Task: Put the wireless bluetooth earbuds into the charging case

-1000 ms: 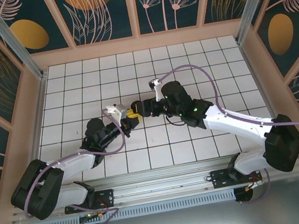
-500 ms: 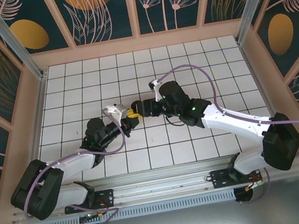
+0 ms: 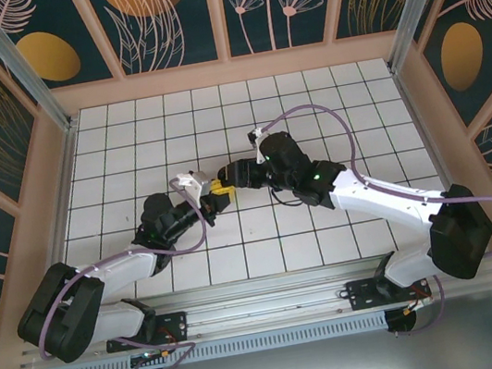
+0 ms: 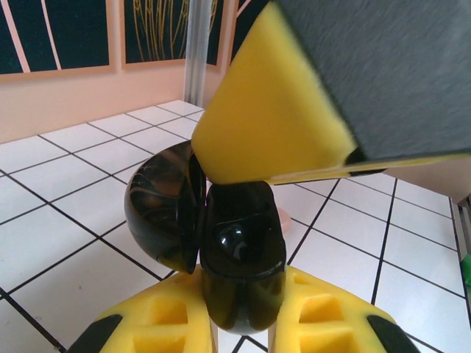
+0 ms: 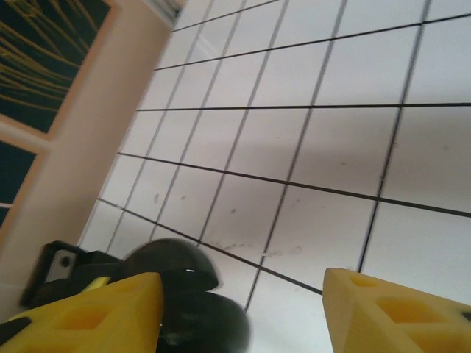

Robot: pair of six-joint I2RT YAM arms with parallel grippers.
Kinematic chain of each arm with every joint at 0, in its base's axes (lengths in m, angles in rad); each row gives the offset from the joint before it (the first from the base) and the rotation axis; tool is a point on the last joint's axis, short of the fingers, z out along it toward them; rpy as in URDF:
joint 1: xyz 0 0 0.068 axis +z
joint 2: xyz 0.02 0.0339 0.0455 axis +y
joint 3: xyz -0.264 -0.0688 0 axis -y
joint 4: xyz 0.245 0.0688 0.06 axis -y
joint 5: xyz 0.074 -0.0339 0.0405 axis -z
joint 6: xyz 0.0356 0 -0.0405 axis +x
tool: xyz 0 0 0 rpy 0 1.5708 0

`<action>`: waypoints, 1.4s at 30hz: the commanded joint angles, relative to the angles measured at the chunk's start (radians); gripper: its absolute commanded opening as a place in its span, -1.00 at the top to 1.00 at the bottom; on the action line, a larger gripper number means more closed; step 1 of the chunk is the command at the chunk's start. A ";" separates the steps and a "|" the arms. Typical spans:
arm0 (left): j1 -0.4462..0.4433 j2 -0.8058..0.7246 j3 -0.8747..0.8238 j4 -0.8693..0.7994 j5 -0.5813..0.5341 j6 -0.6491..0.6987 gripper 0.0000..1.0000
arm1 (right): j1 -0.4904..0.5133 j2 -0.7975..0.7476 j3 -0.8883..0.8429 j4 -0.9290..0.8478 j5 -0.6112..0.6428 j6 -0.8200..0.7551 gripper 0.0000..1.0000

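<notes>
A glossy black charging case (image 4: pixel 243 287) stands open between the yellow pads of my left gripper (image 4: pixel 239 298), which is shut on its body. The lid (image 4: pixel 158 209) hangs open to the left. A shiny black rounded earbud (image 4: pixel 234 239) sits in a socket of the case. One yellow pad of my right gripper (image 4: pixel 268 110) hovers just above the case. In the right wrist view the right gripper (image 5: pixel 243 294) is open, with the case (image 5: pixel 199 320) beside its left finger (image 5: pixel 96 316). From above, both grippers meet near the case (image 3: pixel 220 189).
A small pale pink rounded thing (image 4: pixel 282 217) lies on the white tiled floor (image 4: pixel 66 220) just behind the case; I cannot tell what it is. Peach walls (image 3: pixel 228 70) ring the floor. Both arms cross the near tiles.
The right gripper has edged slightly down and left over the case. The left gripper and the case have hardly moved.
</notes>
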 commanded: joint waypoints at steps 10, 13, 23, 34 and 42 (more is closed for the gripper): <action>0.001 -0.026 0.024 0.026 0.014 0.024 0.95 | -0.010 -0.023 0.013 -0.060 0.075 0.042 -0.14; 0.001 -0.028 0.023 0.026 0.014 0.026 0.95 | -0.014 -0.059 -0.001 -0.009 0.045 0.020 -0.20; 0.001 -0.041 0.020 0.008 0.073 0.097 0.95 | -0.146 -0.229 -0.156 0.226 -0.291 0.030 -0.23; 0.001 -0.054 0.055 -0.065 0.129 0.153 0.95 | -0.157 -0.126 0.004 -0.107 -0.335 -0.157 -0.07; 0.001 -0.066 0.063 -0.084 0.121 0.158 0.95 | -0.116 -0.053 0.030 -0.120 -0.339 -0.182 -0.05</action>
